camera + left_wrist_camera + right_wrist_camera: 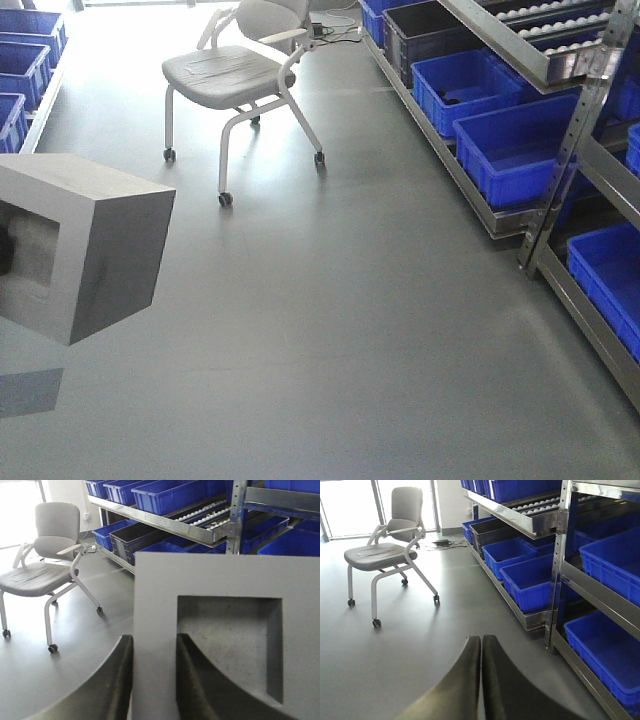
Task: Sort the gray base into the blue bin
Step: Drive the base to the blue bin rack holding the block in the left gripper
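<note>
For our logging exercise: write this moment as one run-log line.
left gripper: shut on gray base wall, one finger in recess | right gripper: shut, empty | held off floor | blue bins: not reached

1. Your front-facing view sits high and looks down and ahead over the floor point(380, 350). The chair point(235, 75) is far ahead and the rack point(585, 120) of blue bins point(520, 150) runs down the right. The gray base point(85, 250) looms close at the left edge.
2. Your left wrist view looks along the left gripper point(154, 645). The base fills the lower right, very near the lens.
3. Your right wrist view sits low and looks along the right gripper point(481, 642), over the floor towards the chair.
4. All three views share the chair, the floor and the rack. Only the front and left wrist views share the base.
</note>
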Robot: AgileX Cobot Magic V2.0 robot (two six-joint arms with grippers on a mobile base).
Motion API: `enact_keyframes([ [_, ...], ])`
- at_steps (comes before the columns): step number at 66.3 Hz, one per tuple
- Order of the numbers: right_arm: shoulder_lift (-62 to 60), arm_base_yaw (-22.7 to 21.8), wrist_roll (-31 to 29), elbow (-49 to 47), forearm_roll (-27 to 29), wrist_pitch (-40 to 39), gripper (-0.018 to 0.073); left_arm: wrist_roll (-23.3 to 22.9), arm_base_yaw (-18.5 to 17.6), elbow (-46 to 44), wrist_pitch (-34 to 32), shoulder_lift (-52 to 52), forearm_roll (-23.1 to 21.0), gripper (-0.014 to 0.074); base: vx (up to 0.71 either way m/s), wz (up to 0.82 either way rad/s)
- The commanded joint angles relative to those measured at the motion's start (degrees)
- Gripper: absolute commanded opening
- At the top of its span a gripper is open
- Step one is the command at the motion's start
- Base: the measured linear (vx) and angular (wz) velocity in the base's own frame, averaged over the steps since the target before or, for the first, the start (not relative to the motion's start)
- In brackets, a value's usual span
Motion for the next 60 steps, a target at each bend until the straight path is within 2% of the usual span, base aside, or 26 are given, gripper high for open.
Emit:
enact_keyframes([
  [1,-0.10,0.02,-0.44,0.03,-0.38,-4.28,-0.0005,-0.73,-0.31,-1.61,-6.21,-0.14,-0.91,-0.0006,0.31,0.06],
  [30,-0.10,0.02,-0.44,0.03,-0.38,-4.21,-0.0005,-0.73,-0.31,-1.61,-6.21,-0.14,-0.91,-0.0006,0.29,0.21],
  [60,-0.10,0.02,-0.44,0.03,-0.38,-4.21,-0.0005,-0.73,-0.31,-1.61,-6.21,-0.14,-0.91,-0.0006,0.25,0.79],
])
